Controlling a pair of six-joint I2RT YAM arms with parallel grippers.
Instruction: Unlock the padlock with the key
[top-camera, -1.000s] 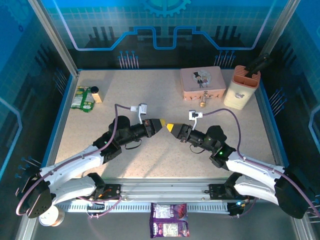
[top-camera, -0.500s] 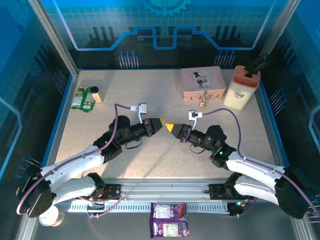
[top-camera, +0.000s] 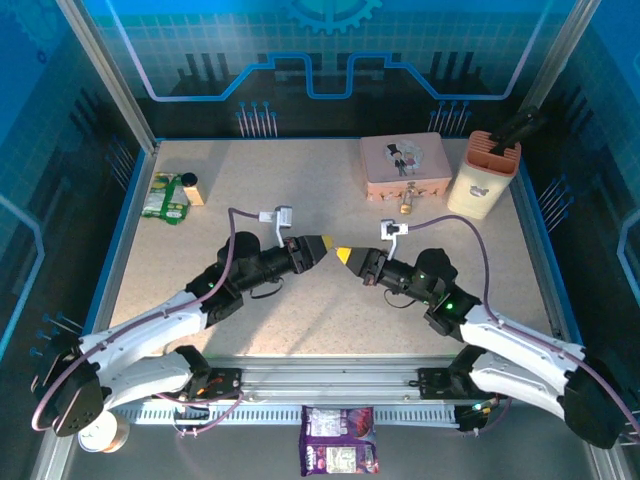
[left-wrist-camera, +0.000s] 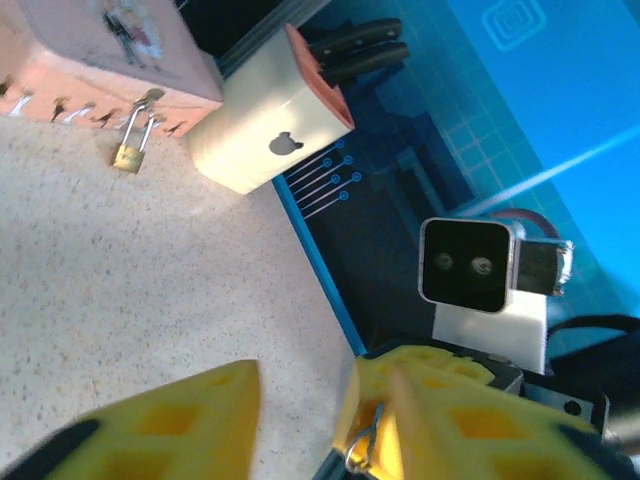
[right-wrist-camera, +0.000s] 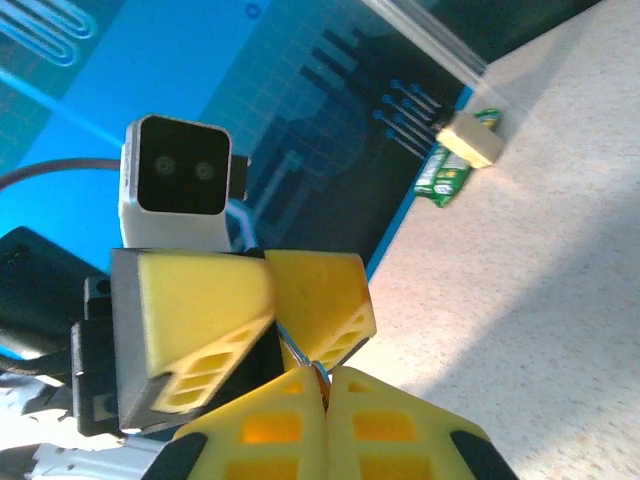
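The brass padlock hangs by its thin shackle from the front of the pink tin at the back right. Mid-table, my two grippers meet tip to tip. My right gripper is shut on the key, whose thin blade sticks out from between its fingers. The key's wire ring shows against the yellow fingers in the left wrist view. My left gripper stands open around the key's free end, its fingers apart.
A cream knife block stands right of the tin. A green packet and a small block lie at the back left. A blue rim borders the table.
My left gripper has opened and let go of the key. My right gripper has closed fully on it. Both arms have barely shifted.
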